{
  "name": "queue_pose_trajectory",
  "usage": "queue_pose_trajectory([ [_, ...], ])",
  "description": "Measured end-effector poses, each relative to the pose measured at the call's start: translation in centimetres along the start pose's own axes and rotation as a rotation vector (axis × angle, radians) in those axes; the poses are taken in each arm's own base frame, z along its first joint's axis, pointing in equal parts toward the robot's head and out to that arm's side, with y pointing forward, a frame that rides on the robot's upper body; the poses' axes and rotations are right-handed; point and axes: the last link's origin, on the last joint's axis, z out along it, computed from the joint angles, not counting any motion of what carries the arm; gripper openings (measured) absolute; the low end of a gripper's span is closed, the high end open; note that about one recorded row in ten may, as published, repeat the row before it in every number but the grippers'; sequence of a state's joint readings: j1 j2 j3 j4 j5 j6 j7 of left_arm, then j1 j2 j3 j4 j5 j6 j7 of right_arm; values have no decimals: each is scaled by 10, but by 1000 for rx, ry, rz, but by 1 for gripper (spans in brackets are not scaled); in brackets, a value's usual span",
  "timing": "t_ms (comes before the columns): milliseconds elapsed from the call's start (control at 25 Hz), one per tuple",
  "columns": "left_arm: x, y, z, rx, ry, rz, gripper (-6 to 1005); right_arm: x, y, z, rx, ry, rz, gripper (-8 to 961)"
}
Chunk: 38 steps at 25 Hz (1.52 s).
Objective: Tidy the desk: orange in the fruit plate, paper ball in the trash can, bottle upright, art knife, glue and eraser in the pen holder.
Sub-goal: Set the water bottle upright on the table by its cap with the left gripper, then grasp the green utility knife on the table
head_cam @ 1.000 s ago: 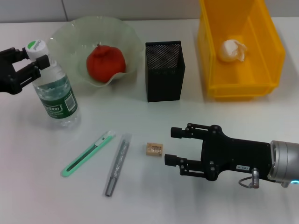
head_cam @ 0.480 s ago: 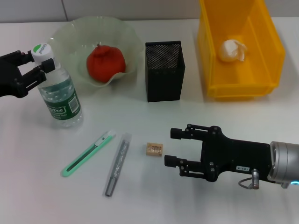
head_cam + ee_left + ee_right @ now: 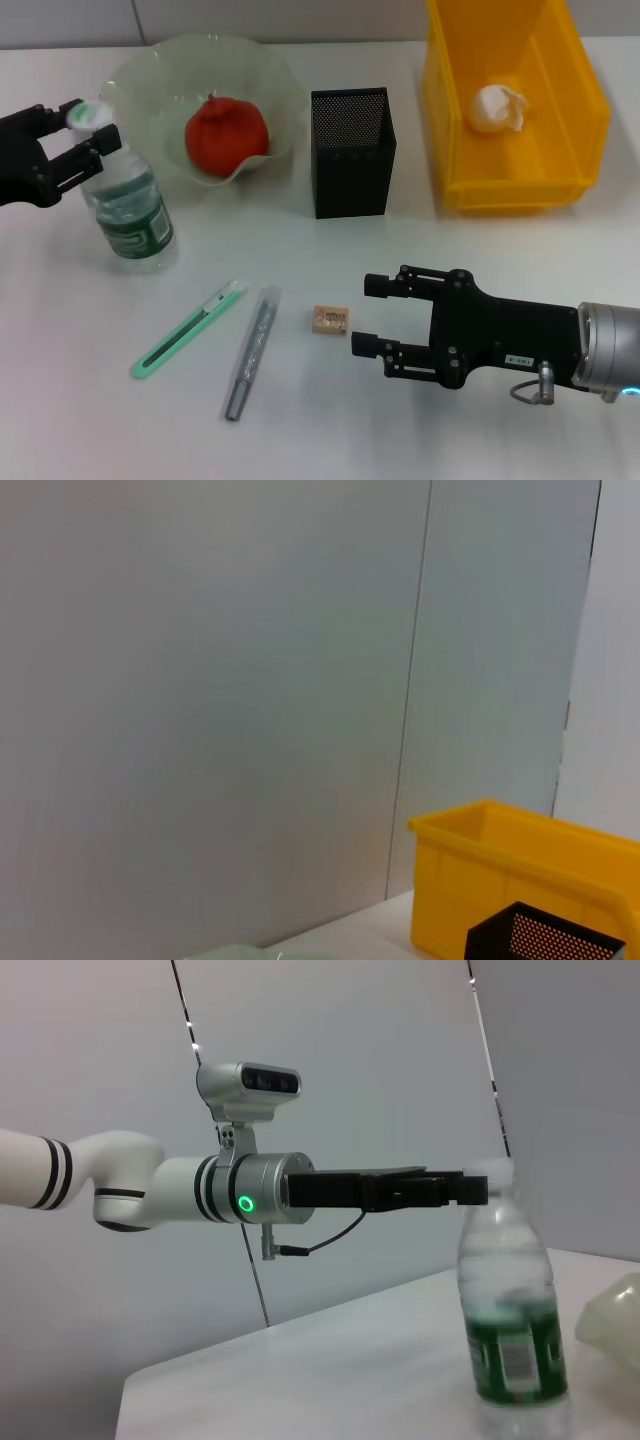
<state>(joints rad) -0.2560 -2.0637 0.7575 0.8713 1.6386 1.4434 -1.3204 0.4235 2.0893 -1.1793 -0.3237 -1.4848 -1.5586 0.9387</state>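
Two pincers at work: left pincer (image 3: 88,136), upper left, clamps the cap of the near-upright bottle (image 3: 128,213) to steady it; right pincer (image 3: 368,315), lower centre, gapes empty beside the eraser (image 3: 329,320) on the worktop (image 3: 60,400).

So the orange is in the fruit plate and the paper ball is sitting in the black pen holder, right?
Not quite. The orange is in the fruit plate, but the paper ball lies in the yellow trash can, not the pen holder, as the head view shows.
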Motion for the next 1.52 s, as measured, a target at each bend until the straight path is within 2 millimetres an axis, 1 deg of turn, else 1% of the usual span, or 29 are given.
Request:
queue_pose_trajectory([
  [160,1,0,0,3,8,-2,493,0,0,0,0,-1,-1,683],
  [280,2,-1,0,6,18,-6,544,-1,-1,0,0,-1,-2,683],
  [400,3,0,-1,3,27,-7,541,-1,-1,0,2,-3,-2,683],
  [760,17,7,-7,-51,114,1,577,-3,-2,1,1,-5,-6,682],
  [840,25,11,-12,-91,162,6,586,-3,-2,1,0,-7,-6,682],
  [920,25,11,-12,-91,162,6,640,-3,-2,1,-3,-9,-6,682],
  [960,27,14,-13,-110,181,9,667,-4,-2,1,-4,-12,-7,682],
  [1040,37,28,-19,-208,263,11,721,-5,-2,1,-4,-17,-10,682],
  [1120,37,28,-19,-208,263,11,775,-5,-2,1,-4,-18,-12,682],
  [1160,40,41,-20,-307,299,5,802,-5,-2,1,-4,-18,-13,682],
  [1200,40,46,-19,-343,299,6,802,-5,-2,1,-4,-18,-14,682],
  [1240,39,56,-15,-422,276,8,802,-5,-2,1,-5,-18,-17,682],
  [1320,39,56,-15,-422,276,8,802,-5,-2,1,-5,-18,-18,682],
  [1400,33,63,-7,-478,218,1,802,-6,-1,-2,-6,-23,-18,682],
  [1440,26,65,-2,-487,175,-9,802,-6,-1,-3,-7,-27,-17,682],
  [1520,26,65,-2,-487,175,-9,802,-6,0,-5,-3,-35,-14,683],
])
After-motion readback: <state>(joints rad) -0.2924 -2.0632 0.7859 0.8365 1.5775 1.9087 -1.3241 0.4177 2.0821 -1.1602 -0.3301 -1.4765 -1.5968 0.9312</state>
